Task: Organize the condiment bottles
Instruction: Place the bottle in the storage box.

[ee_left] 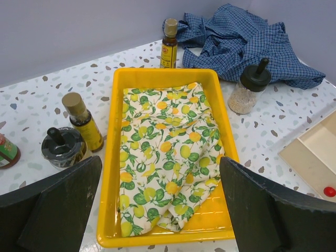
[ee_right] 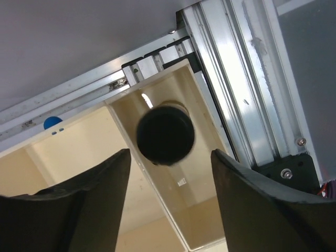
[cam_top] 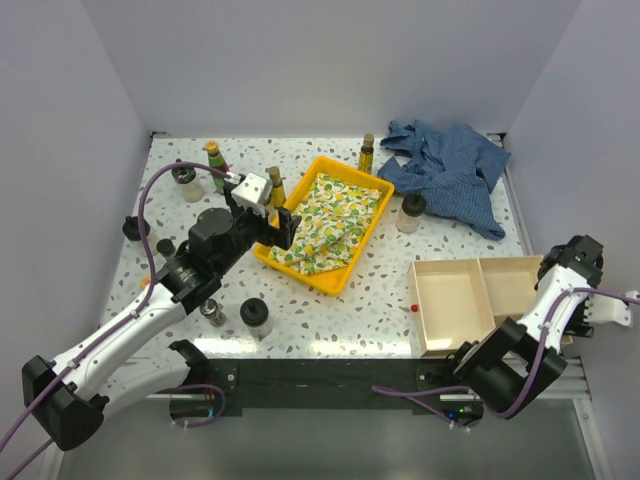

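Note:
My left gripper [cam_top: 262, 212] [ee_left: 160, 163] hangs open over the near end of a yellow tray [cam_top: 368, 240] [ee_left: 116, 94], holding nothing. Condiment bottles stand around the tray. They include an amber yellow-capped bottle [ee_left: 84, 123] [cam_top: 275, 185], a black-lidded jar [ee_left: 63, 147], a second amber bottle [ee_left: 168, 44] [cam_top: 366, 152] and a clear jar [ee_left: 248, 92] [cam_top: 409, 212]. A green bottle [cam_top: 214, 165] stands at the back left. My right gripper [cam_top: 575, 265] [ee_right: 169, 153] is open over the wooden box [cam_top: 450, 300]. A black-lidded jar [ee_right: 164, 134] sits in the box's right compartment, apart from both fingers.
A lemon-print cloth [ee_left: 168, 152] lies in the yellow tray. A crumpled blue shirt [cam_top: 455, 165] covers the back right. Two more jars [cam_top: 255, 316] [cam_top: 211, 312] stand by the left arm. A small red ball [cam_top: 413, 308] lies left of the box. White walls enclose the table.

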Controlling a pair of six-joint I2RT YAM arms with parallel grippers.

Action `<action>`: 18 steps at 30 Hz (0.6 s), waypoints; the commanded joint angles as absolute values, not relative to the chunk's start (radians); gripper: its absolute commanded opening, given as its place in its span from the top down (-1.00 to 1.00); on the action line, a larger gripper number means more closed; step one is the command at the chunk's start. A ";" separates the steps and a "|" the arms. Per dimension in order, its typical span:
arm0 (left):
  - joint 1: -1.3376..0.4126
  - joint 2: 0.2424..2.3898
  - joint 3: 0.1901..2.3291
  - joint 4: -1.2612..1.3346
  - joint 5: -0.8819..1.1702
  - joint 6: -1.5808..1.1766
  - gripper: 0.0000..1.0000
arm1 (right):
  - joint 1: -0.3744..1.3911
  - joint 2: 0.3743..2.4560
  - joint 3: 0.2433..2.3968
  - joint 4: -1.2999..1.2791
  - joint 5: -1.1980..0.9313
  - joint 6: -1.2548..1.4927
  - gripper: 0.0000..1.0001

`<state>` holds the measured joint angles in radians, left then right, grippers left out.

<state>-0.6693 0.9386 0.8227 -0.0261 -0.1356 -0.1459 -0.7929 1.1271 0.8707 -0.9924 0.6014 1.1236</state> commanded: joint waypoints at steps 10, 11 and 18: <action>-0.673 0.927 0.831 0.002 -0.152 -0.140 -1.00 | -0.798 1.101 1.006 -1.020 0.496 0.984 -0.74; -0.672 0.923 0.831 0.002 -0.147 -0.141 -1.00 | -0.798 1.095 1.015 -1.025 0.467 0.974 -0.81; -0.672 0.911 0.831 0.003 -0.141 -0.146 -1.00 | -0.743 1.023 1.077 -0.957 0.263 0.816 -0.97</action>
